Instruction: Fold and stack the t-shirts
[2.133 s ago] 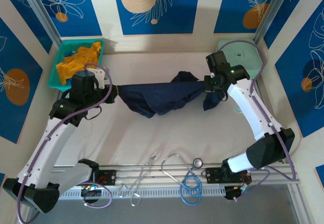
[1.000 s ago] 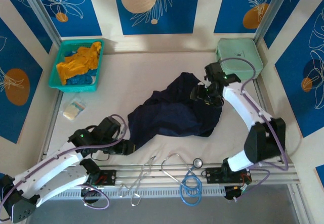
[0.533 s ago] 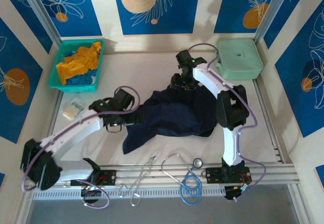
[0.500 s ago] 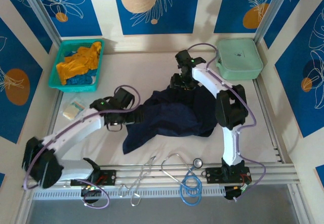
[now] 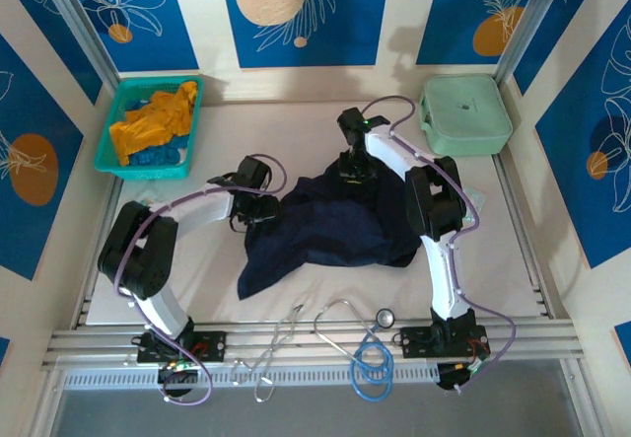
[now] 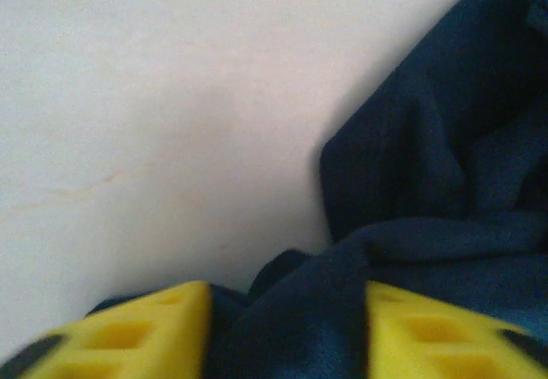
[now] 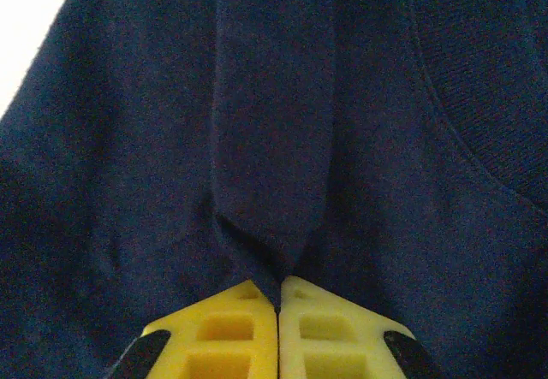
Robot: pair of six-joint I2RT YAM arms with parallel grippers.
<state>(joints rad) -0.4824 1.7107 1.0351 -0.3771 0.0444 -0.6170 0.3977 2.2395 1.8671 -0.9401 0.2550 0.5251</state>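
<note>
The dark navy t-shirt lies crumpled in a heap at the middle of the table. My left gripper is at its left edge. In the left wrist view a thick fold of navy cloth fills the gap between the yellow fingers, and the left gripper is closing on it. My right gripper is at the shirt's far edge. Its fingers meet, pinching a raised navy fold at the right gripper tips. Mustard-orange and bright blue t-shirts lie in the basket.
The teal basket stands at the far left corner and a mint-green case at the far right. Bare white table lies left of the shirt. Looped cables and a stethoscope hang along the near rail.
The shirt, earlier stretched between both grippers, dropped into a heap. The left arm came down to its left edge and is closing on it. The right gripper shut on the far edge.
</note>
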